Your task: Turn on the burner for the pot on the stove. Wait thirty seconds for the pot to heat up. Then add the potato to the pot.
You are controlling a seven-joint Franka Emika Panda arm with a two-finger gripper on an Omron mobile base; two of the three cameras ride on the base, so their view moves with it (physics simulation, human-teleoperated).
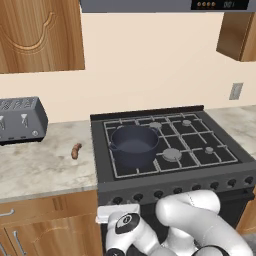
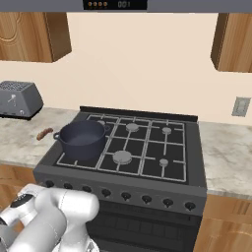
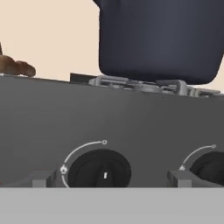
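The pot [image 1: 134,145] stands upright on the front-left grate of the stove [image 1: 200,172], its two side handles aligned left to right. The potato [image 1: 76,150] lies on the marble counter [image 1: 40,170] just left of the stove, long axis running roughly front to back. A grey toaster [image 1: 20,119] stands farther left, near the wall. In the hand view, the gripper [image 3: 109,180] faces the stove's front panel with its fingers spread wide either side of a black knob [image 3: 99,169], gripping nothing.
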